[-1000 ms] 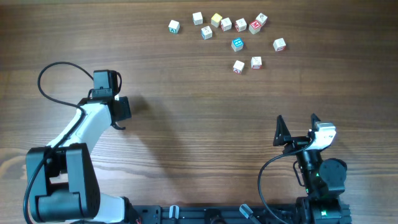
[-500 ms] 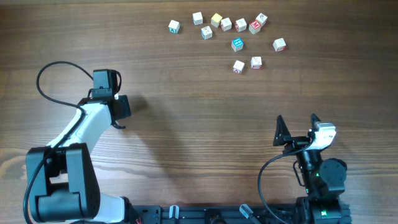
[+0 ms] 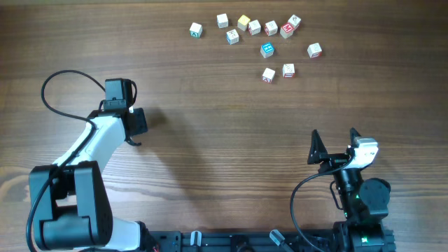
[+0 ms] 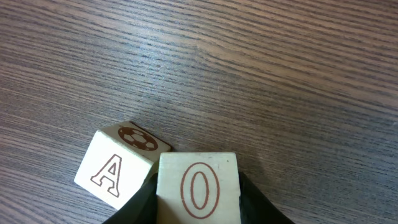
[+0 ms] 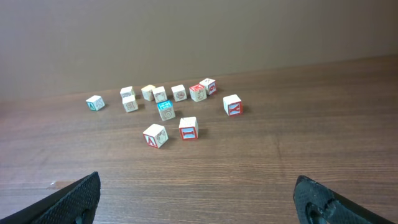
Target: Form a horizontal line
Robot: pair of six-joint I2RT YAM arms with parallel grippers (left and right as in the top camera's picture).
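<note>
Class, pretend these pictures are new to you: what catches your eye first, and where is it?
A scatter of small letter cubes lies at the far side of the table, one blue-topped cube standing out. Close up in the left wrist view, the left gripper is letting go of a cube marked O, with a cube marked A right beside it. The right gripper sits wide open near the front.

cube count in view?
14. Overhead shows 12, top centre: ragged row of eight, blue cube beneath, K cube right, lower pair. Left wrist adds A cube, O cube, hidden overhead.
</note>
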